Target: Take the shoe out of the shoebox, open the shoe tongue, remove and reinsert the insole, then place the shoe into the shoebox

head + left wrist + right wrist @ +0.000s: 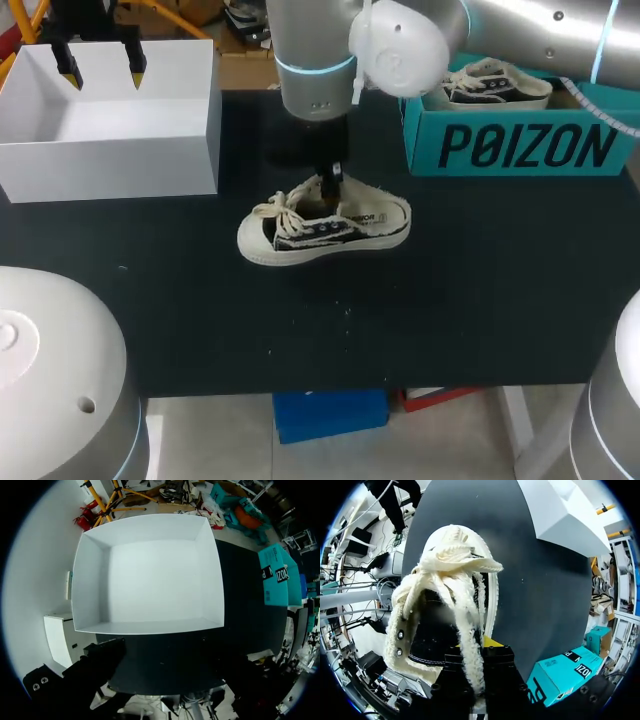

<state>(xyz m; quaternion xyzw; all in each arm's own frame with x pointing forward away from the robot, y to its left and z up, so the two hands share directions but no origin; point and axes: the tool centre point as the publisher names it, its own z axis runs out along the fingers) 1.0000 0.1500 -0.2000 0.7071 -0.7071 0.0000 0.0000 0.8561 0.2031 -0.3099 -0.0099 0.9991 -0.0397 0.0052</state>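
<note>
Sole down at the centre of the head view, the shoe (325,228) hangs in the air above the black table (450,300) with its toe toward the left of the frame and its heel toward the right. The right arm comes in from the upper right and reaches past the middle, so the right gripper (333,185) stands straight down over the shoe's opening, at the tongue. In the right wrist view the shoe (445,580) fills the space just ahead of that gripper (477,647). Its cream laces (452,575) bunch over the opening, and a frayed cream strip trails down across the gripper's black body. This gripper has hold of the shoe.

At the upper left of the head view the left gripper (102,68) hangs over the white box (110,150). Its two yellow-tipped fingers (68,68) are spread wide with nothing between them. The left wrist view looks down into the same box (90,580), which has nothing in it.

At the upper right of the head view, well apart from the shoe, a teal box (520,145) holds a second shoe (495,85).
</note>
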